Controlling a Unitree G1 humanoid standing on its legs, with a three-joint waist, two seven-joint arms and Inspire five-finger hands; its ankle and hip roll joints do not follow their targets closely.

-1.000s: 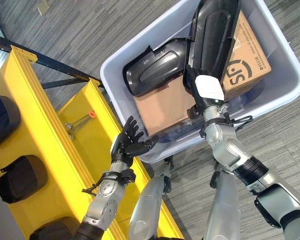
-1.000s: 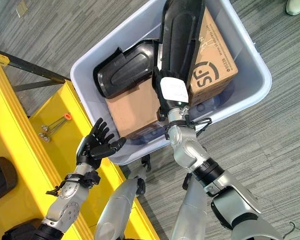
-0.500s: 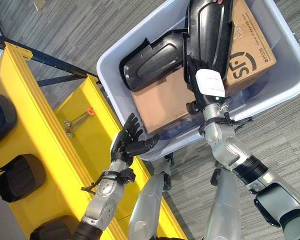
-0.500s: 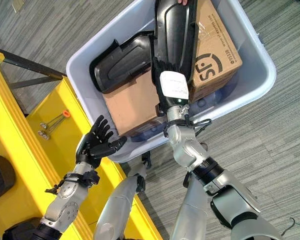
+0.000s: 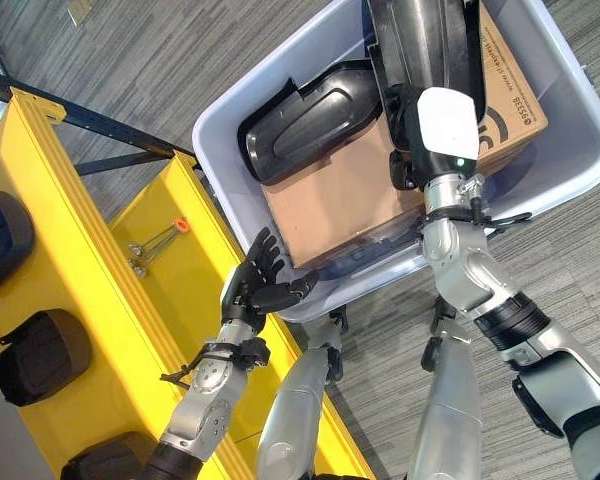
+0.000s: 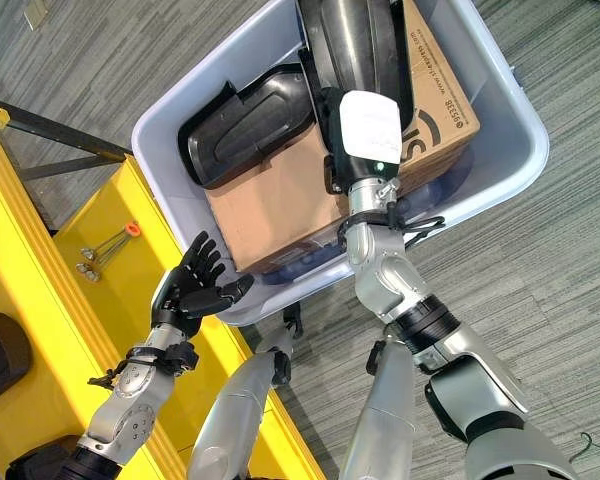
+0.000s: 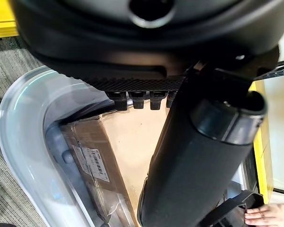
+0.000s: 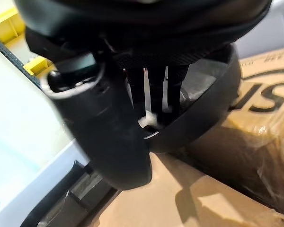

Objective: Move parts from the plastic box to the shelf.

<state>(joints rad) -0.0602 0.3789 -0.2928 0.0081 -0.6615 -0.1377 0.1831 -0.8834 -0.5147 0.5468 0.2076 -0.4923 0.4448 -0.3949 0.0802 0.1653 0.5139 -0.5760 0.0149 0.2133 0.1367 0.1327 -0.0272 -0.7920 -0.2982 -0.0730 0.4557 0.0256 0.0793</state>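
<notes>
Fingers of your right hand are curling onto the long black part, seemingly stiff, light, slick, at twelve o'clock in the plastic box; left hand is hovering spread, empty.

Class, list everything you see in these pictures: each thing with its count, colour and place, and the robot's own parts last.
Plastic box: one, pale grey, on the floor.
Moulded parts: two, black, in the box.
Cardboard boxes: two, brown, in the box.
Shelf: one, yellow, left of the box.
Padded parts: three, black, on the shelf.
Bolts: a few, metal with an orange tip, on the shelf.
Left hand: open, beside the box.
Right hand: on the upright moulded part.
</notes>
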